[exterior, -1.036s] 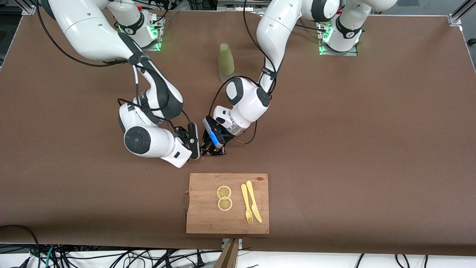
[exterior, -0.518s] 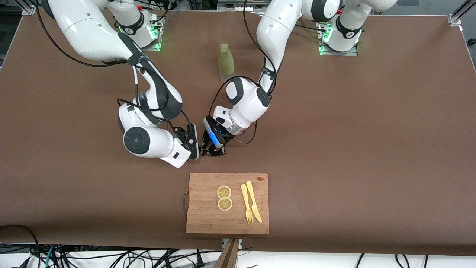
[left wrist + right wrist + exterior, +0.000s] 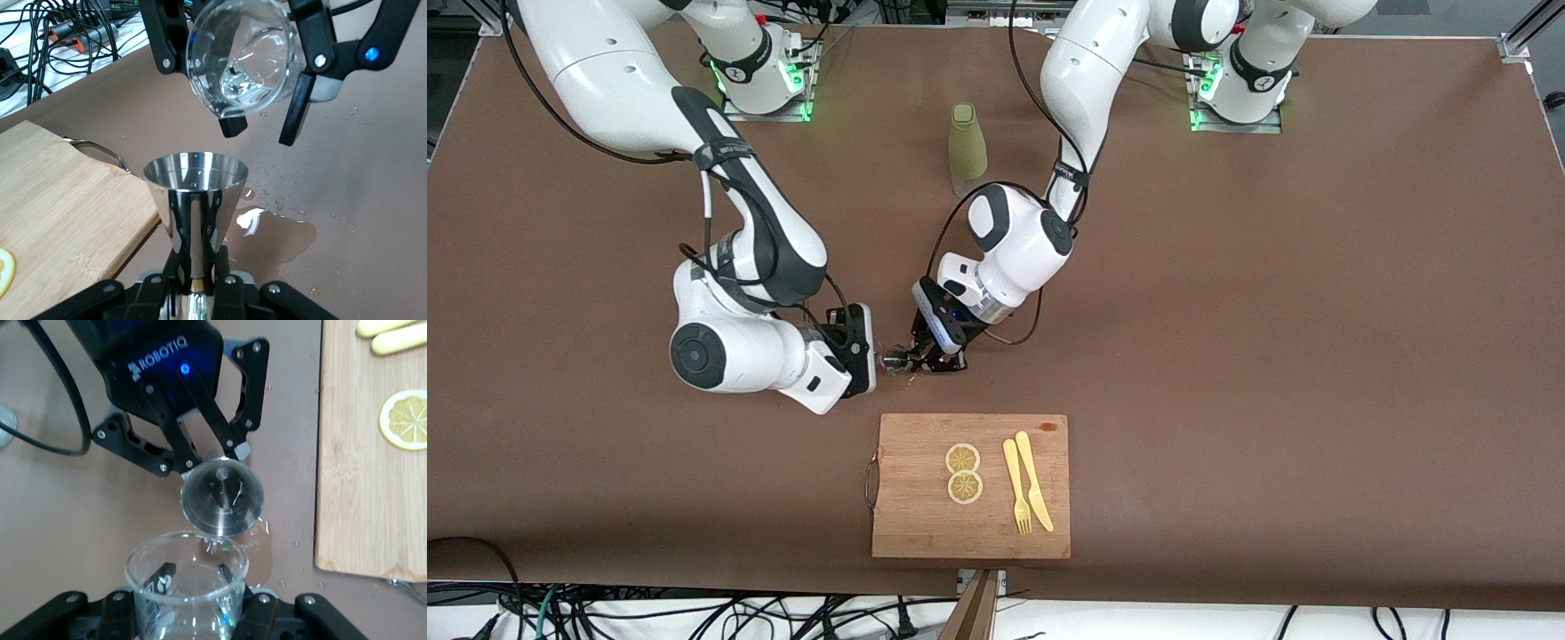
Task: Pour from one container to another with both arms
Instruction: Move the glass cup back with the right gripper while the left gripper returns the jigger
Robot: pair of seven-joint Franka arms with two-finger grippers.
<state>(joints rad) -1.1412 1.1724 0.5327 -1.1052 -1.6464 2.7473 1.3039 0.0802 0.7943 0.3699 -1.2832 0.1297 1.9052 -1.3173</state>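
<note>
- The jigger (image 3: 195, 200) stood upright in the left gripper (image 3: 193, 293), whose fingers were clamped on its narrow waist, over the table (image 3: 1227, 311) just off the board's (image 3: 925, 524) edge nearest the robots' bases.
- The glass (image 3: 241, 61) was tipped on its side in the right gripper (image 3: 193, 587), grasped between the fingers, its mouth turned toward the jigger's open cup and just above it.
- A little clear liquid sat inside the glass.
- The two grippers met over the middle of the table, the right one toward the right arm's end.
- A puddle (image 3: 277, 233) and scattered droplets lay on the table under the jigger.
- On the board lay two lemon slices (image 3: 963, 472), and beside them a yellow fork (image 3: 1016, 487) and knife (image 3: 1033, 481), toward the left arm's end.
- A green bottle (image 3: 966, 148) stood upright well apart from the grippers, farther from the front camera, between the two bases.
</note>
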